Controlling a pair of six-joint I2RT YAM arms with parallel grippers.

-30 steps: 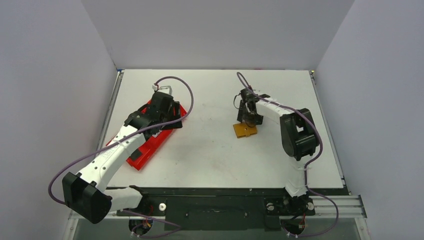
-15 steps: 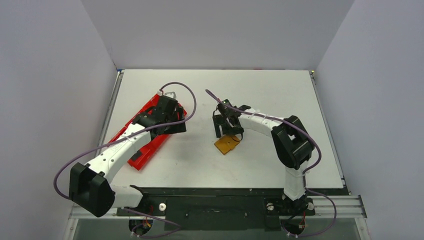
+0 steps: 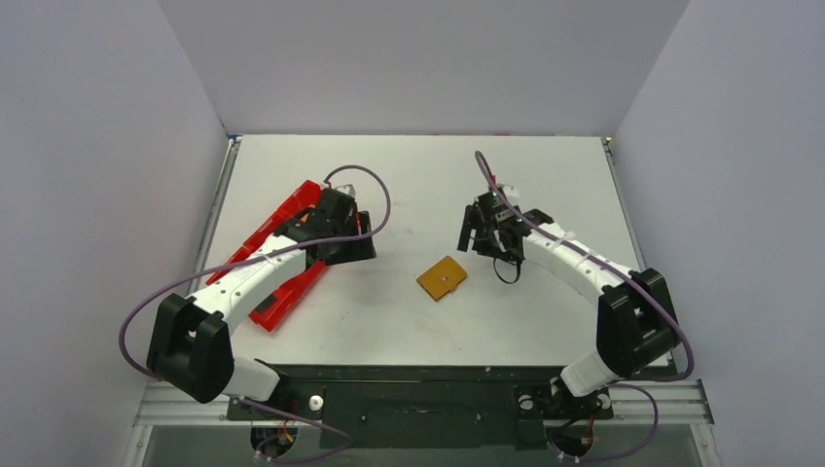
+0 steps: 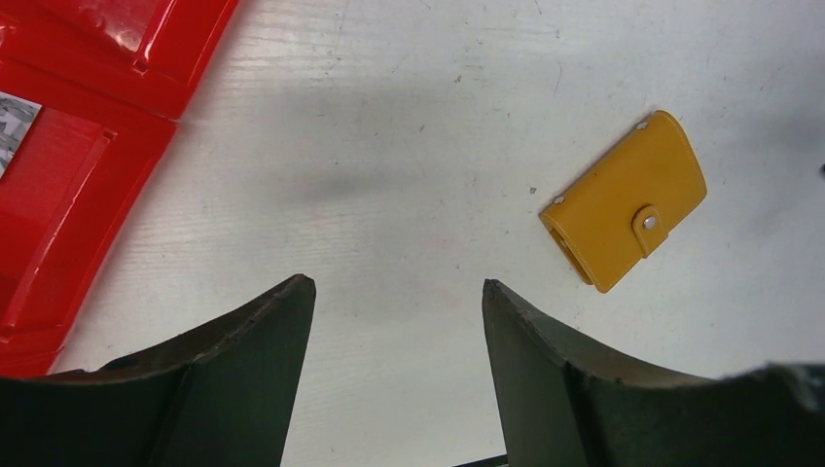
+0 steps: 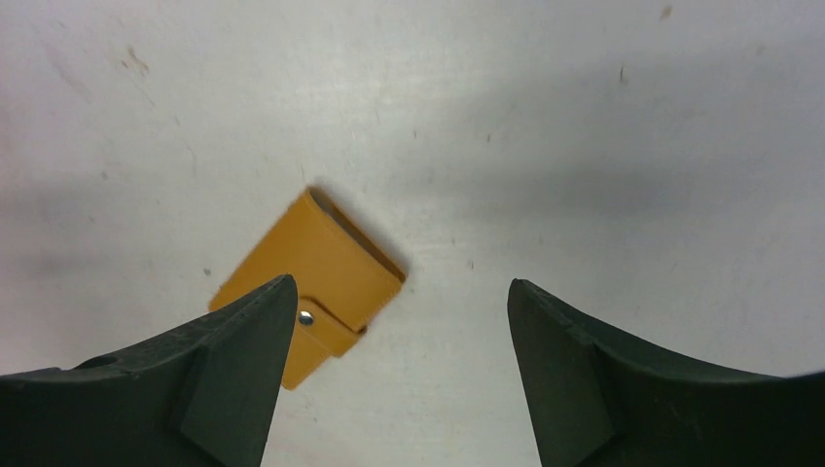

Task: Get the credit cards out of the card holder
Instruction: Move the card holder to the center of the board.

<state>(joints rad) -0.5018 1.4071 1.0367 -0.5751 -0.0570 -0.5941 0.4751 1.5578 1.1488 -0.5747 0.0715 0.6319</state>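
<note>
At the near edge of the counter [image 3: 409, 321] your two arms rise from their bases, the left one bending out to the left side and the right one to the right side. A little farther in, the near end of the long red tray [image 3: 275, 304] lies on the left, running at a slant away from you, partly under the left arm. Roughly level with the tray's middle, and between the two arms, the card holder [image 3: 442, 278] lies flat on the bare counter, a small tan folded wallet turned at an angle, its strap snapped down over the front so it is closed. Nothing is touching it. Just beyond it, your left pincer [image 4: 397, 289] is spread wide with nothing between its fingers; it hangs over the counter beside the tray's inner edge, and its wrist camera sees the holder well apart toward the upper right and the tray's red wall at the upper left. Your right pincer [image 5: 399, 289] is likewise spread wide and holds nothing; it hovers above the counter just past the holder on the right, and in its wrist camera the holder's lower corner is hidden behind the finger at the left of that view. Farther back, the tray's far end reaches toward the left rear of the counter.
</note>
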